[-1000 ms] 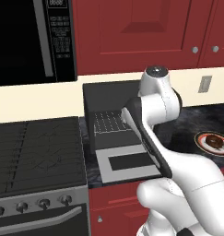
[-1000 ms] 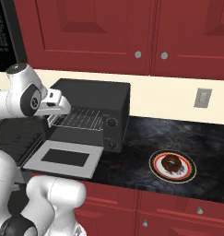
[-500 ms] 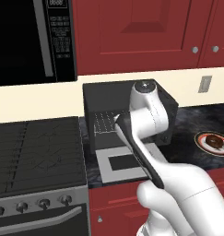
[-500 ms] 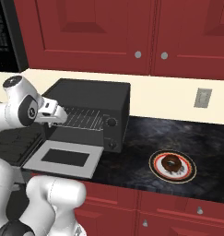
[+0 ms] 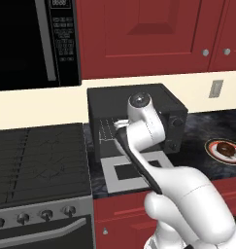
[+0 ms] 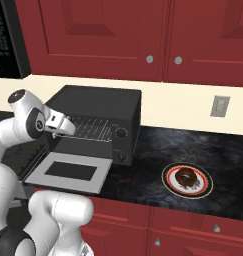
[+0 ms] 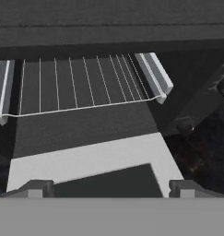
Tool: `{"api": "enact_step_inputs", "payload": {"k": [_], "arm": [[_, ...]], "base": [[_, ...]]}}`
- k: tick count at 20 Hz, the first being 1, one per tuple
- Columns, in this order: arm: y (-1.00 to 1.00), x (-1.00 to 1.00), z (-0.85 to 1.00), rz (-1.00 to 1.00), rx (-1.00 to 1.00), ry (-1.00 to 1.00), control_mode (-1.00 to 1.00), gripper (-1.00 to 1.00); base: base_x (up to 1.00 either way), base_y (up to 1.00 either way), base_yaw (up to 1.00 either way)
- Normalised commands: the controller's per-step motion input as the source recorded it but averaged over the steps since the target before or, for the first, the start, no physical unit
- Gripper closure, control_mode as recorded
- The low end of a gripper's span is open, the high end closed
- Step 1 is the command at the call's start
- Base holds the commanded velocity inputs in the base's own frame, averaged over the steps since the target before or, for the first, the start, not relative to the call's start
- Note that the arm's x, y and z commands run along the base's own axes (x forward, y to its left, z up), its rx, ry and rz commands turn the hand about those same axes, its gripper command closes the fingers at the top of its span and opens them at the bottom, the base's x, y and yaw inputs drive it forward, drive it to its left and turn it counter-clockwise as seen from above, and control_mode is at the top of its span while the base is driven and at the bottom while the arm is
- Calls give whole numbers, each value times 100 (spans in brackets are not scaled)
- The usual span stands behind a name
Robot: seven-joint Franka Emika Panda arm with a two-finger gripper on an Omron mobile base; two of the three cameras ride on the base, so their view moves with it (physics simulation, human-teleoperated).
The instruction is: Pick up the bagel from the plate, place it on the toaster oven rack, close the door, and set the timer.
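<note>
No legible text anywhere.

The microwave (image 5: 37,41) keypad (image 5: 62,44) carries rows of small pale marks, too blurred to make out as letters or numbers. The toaster oven (image 6: 100,112) knobs (image 6: 121,132) bear no markings that can be read, and the stove's (image 5: 39,160) knobs (image 5: 22,219) are likewise too small to tell. The plate (image 6: 187,180) shows only a coloured ring, without lettering. The wall outlet (image 6: 219,106) is plain.
</note>
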Motion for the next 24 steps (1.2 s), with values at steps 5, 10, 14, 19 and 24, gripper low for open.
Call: {"api": "enact_step_inputs", "payload": {"k": [5, 10, 14, 19, 24], "arm": [[1, 44, -36, -6, -2, 0, -100, -100], [0, 22, -37, -1, -4, 0, -100, -100], [0, 9, -33, 0, -3, -2, -100, -100], [0, 11, -12, 0, 0, -2, -100, -100], [0, 25, -8, 0, 0, 0, -100, -100]], "base": [[0, 0, 0], [0, 0, 0], [0, 0, 0], [0, 0, 0], [0, 0, 0]]}}
